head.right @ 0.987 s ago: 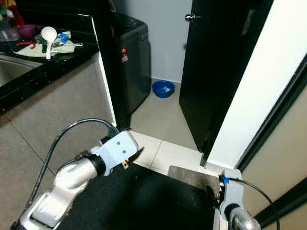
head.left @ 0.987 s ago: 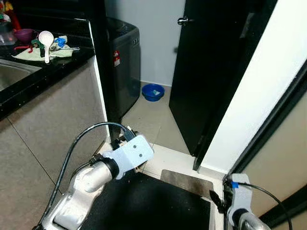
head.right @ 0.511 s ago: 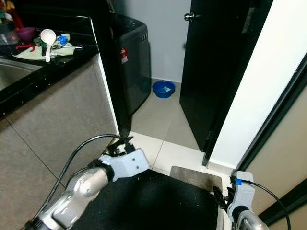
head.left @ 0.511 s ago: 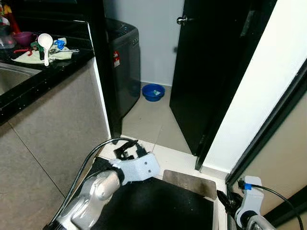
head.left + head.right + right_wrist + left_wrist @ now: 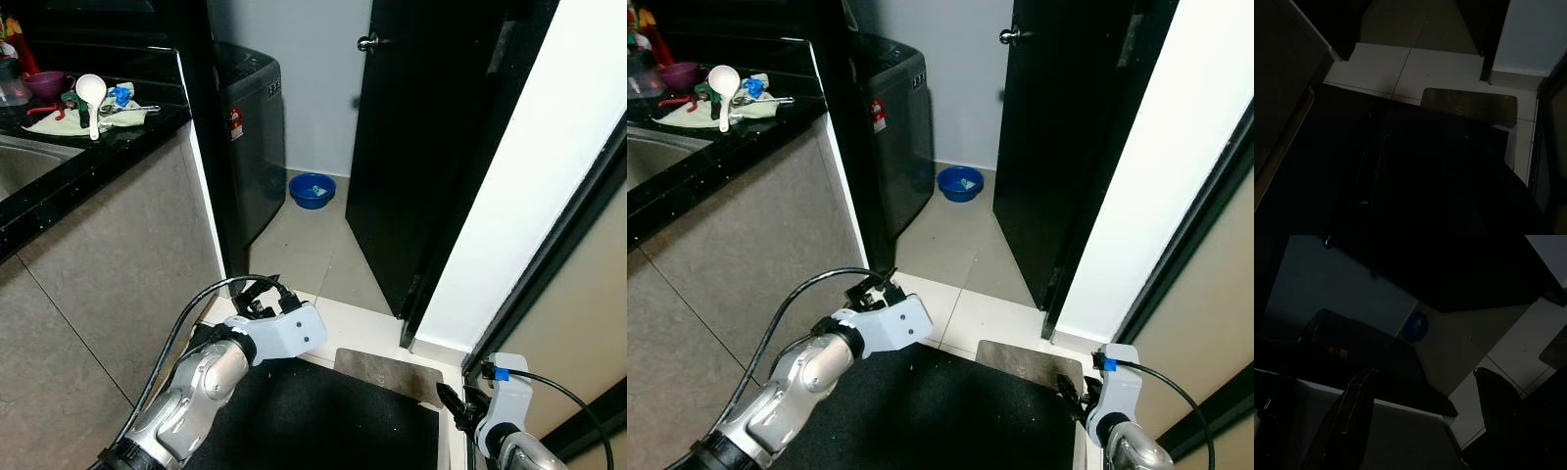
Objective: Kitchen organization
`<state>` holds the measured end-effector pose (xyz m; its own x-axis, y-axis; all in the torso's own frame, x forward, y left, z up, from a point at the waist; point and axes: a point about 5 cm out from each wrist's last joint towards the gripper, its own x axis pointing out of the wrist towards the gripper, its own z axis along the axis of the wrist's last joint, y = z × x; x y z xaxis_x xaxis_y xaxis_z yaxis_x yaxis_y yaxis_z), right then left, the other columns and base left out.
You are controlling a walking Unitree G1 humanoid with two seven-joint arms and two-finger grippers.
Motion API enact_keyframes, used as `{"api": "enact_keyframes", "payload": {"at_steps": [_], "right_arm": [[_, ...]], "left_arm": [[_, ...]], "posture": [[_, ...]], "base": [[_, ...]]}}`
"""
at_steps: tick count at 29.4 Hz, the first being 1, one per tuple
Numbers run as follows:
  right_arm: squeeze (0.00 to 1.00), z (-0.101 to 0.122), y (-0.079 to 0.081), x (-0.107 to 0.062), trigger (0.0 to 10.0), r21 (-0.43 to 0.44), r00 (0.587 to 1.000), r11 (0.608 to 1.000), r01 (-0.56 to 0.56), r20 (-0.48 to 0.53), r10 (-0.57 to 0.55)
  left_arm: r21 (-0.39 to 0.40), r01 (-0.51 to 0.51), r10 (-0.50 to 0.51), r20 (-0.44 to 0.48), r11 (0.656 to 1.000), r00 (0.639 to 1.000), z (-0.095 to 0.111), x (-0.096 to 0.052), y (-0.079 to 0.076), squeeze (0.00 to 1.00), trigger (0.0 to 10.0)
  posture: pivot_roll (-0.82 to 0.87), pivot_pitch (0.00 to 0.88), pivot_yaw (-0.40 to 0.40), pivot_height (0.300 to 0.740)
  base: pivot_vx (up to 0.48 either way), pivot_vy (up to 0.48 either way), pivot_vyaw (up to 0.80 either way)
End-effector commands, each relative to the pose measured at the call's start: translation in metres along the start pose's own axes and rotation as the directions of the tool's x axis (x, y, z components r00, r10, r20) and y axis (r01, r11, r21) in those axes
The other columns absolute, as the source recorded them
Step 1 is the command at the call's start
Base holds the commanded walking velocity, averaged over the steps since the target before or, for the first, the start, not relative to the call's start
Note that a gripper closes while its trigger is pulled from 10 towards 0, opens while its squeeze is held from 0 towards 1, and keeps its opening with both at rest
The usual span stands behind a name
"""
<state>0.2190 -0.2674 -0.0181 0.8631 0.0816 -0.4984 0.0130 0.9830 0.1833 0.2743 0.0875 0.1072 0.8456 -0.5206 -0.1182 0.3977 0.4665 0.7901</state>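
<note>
On the black kitchen counter (image 5: 93,137) at the far left lie a white rice scoop (image 5: 91,90), a purple bowl (image 5: 46,80) and small utensils on a pale cloth (image 5: 59,117). My left gripper (image 5: 259,294) hangs low in front of me above the floor tiles, well below and to the right of the counter. In the left wrist view this gripper (image 5: 1425,377) is open, with nothing between its fingers. My right gripper (image 5: 449,399) hangs idle at the lower right by the door frame. The right wrist view is very dark.
A steel sink (image 5: 24,162) is set into the counter. A grey washing machine (image 5: 250,137) stands behind the counter end, with a blue bowl (image 5: 313,188) on the floor beside it. A black door (image 5: 421,147) stands ahead. A black mat (image 5: 323,421) and a small brown mat (image 5: 387,367) lie underfoot.
My left forearm has sunk a little and its wrist has turned, so the black fingers now point toward the doorway. The camera has drifted slightly. The right arm hangs as before.
</note>
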Motion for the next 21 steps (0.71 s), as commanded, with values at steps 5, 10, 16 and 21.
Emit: {"api": "enact_keyframes", "payload": {"at_steps": [5, 10, 16, 21], "right_arm": [[0.00, -0.0035, -0.0030, -0.0015, 10.0, 0.006, 1.000, 1.000, 0.002, -0.020, -0.002], [0.00, -0.0044, -0.0037, -0.0024, 10.0, 0.005, 1.000, 1.000, 0.002, -0.025, -0.002], [0.00, -0.0060, -0.0030, -0.0028, 10.0, 0.006, 1.000, 1.000, 0.001, -0.028, -0.001], [0.00, -0.0090, -0.0024, -0.0041, 10.0, 0.009, 1.000, 1.000, -0.002, -0.031, 0.003]], "left_arm": [[0.031, 0.005, -0.006, 0.037, 1.000, 0.999, 0.0055, 0.0034, -0.0029, 0.00, 10.0], [0.029, 0.008, -0.009, 0.034, 1.000, 0.999, 0.0057, 0.0031, -0.0024, 0.00, 10.0], [0.028, 0.028, -0.028, 0.026, 0.999, 0.999, 0.0049, 0.0020, -0.0042, 0.00, 10.0], [0.029, 0.049, -0.050, 0.021, 0.998, 0.999, 0.0052, -0.0005, -0.0071, 0.00, 10.0]], "posture": [[-0.08, 0.000, -0.007, 0.740], [-0.07, 0.000, -0.015, 0.740], [-0.07, 0.000, -0.013, 0.740], [-0.07, 0.000, -0.008, 0.740]], "base": [[0.000, 0.000, 0.00], [0.000, 0.000, 0.00], [0.000, 0.000, 0.00], [0.000, 0.000, 0.00]]}}
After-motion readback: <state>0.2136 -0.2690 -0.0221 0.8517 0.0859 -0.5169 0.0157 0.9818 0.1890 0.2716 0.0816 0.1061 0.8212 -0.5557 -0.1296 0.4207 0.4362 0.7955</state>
